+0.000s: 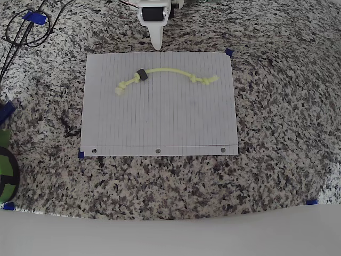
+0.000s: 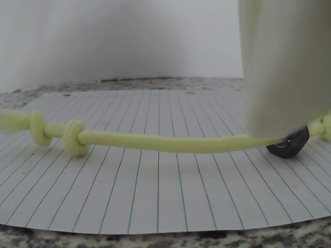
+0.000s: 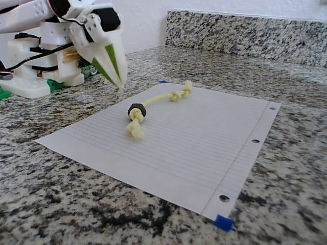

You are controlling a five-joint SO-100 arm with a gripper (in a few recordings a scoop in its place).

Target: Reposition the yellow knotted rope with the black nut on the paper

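The yellow knotted rope [image 1: 169,71] lies in a shallow arc across the far half of the paper [image 1: 160,122], a knot near each frayed end. The black nut [image 1: 141,74] sits threaded on the rope beside its left knot in the overhead view. My gripper [image 1: 156,45] hangs just beyond the paper's far edge, shut into one white point with nothing in it, apart from the rope. In the fixed view the gripper [image 3: 120,81] hovers left of the nut [image 3: 136,109]. The wrist view has a white finger [image 2: 284,67] at right, above the rope [image 2: 155,142] and nut [image 2: 288,144].
The paper rests on a speckled granite counter [image 1: 277,160], pinned by blue tape [image 1: 229,52] at its corners. Black cables [image 1: 26,29] loop at the far left. A green-and-black object [image 1: 5,168] sits at the left edge. A granite backsplash [image 3: 245,33] rises behind.
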